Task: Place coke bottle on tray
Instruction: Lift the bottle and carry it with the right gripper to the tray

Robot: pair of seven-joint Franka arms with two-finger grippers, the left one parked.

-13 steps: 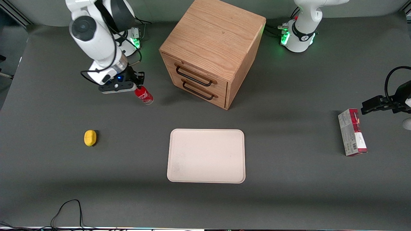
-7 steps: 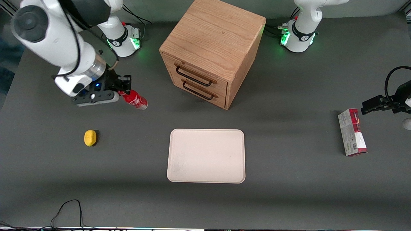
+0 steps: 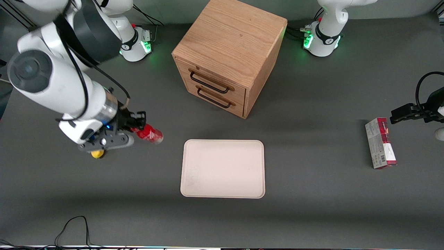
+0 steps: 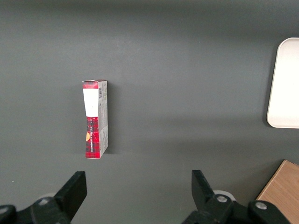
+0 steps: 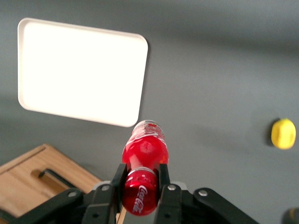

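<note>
My right gripper (image 3: 136, 127) is shut on the cap end of the coke bottle (image 3: 150, 134), a small red bottle with white script. I hold it lifted above the table, nearly upright with its base pointing down. In the right wrist view the gripper (image 5: 138, 178) has both fingers clamped on the red cap and the bottle's body (image 5: 145, 145) sticks out past them. The cream-white tray (image 3: 222, 168) lies flat and bare on the table, beside the bottle toward the parked arm's end; it also shows in the right wrist view (image 5: 79, 70).
A wooden two-drawer box (image 3: 227, 55) stands farther from the front camera than the tray. A yellow lemon-like object (image 3: 97, 154) lies under my wrist, partly hidden. A red-and-grey carton (image 3: 380, 143) lies toward the parked arm's end.
My right gripper has carried the bottle up off the table and nearer the front camera, closer to the tray. The bottle is still nearly upright. My wrist now partly covers the yellow object.
</note>
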